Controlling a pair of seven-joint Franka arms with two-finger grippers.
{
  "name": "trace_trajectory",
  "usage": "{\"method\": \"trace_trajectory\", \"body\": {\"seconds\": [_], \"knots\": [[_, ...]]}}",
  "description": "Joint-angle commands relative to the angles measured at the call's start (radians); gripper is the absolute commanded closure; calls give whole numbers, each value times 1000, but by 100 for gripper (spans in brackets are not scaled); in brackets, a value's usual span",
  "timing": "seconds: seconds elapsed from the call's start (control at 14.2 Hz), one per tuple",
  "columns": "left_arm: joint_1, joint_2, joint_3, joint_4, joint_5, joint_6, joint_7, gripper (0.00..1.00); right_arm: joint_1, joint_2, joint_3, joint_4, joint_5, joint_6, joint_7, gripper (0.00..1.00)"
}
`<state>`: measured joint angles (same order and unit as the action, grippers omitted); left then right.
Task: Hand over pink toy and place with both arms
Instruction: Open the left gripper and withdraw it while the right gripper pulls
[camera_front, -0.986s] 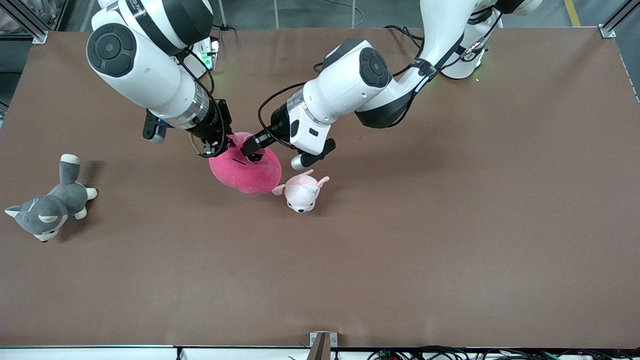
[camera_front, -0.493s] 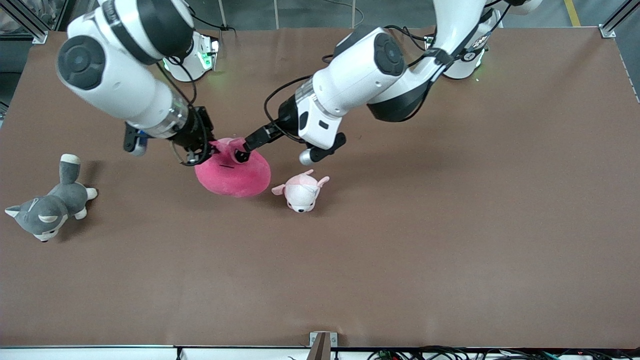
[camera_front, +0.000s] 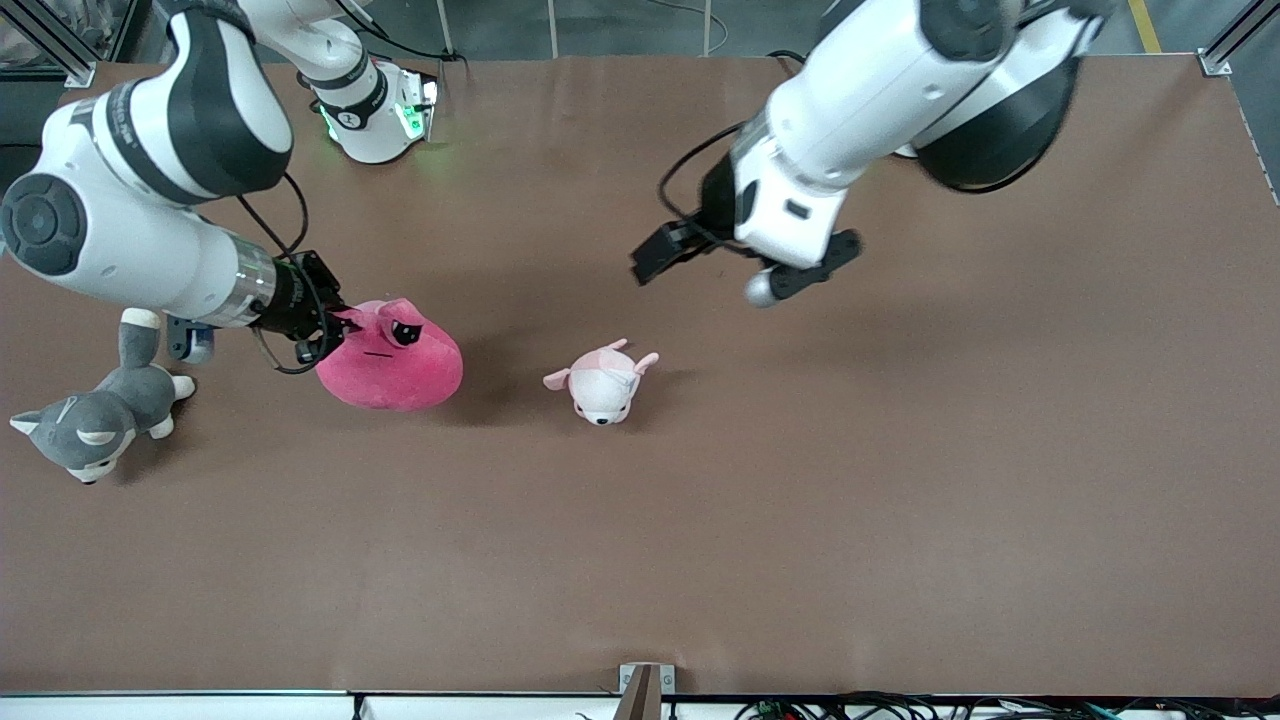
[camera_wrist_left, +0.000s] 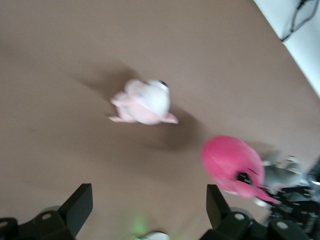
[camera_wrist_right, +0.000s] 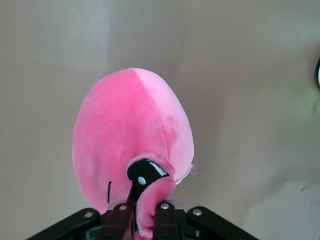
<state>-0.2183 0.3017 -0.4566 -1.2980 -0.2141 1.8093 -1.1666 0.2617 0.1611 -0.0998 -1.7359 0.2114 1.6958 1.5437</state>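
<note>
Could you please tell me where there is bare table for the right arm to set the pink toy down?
Bare brown table runs wide between all three plush toys and the front-camera edge. It is tighter where the right claw holds the pink toy, between the grey dog plush and the pale pink plush.

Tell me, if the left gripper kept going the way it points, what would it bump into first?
Probably just the bare table. The left gripper is open and aims between the small pale plush and the pink toy, though depth is unclear.

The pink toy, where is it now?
In the front view the pink toy hangs from the right gripper over the table, between the grey dog plush and the small pale pink plush.
</note>
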Motion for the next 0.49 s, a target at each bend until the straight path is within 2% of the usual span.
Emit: {"method": "trace_trajectory", "body": {"seconds": [0.0, 0.14, 0.35, 0.42], "knots": [[77, -76, 0, -47, 68, -118, 118, 0, -65, -48, 17, -121, 5, 57, -104, 100], [132, -122, -2, -102, 139, -163, 229, 0, -111, -46, 17, -180, 9, 96, -186, 100], [244, -197, 0, -220, 165, -163, 424, 0, -189, -25, 19, -211, 19, 104, -318, 99], [270, -214, 0, -253, 209, -163, 482, 0, -211, -22, 17, -232, 58, 119, -368, 99]]}}
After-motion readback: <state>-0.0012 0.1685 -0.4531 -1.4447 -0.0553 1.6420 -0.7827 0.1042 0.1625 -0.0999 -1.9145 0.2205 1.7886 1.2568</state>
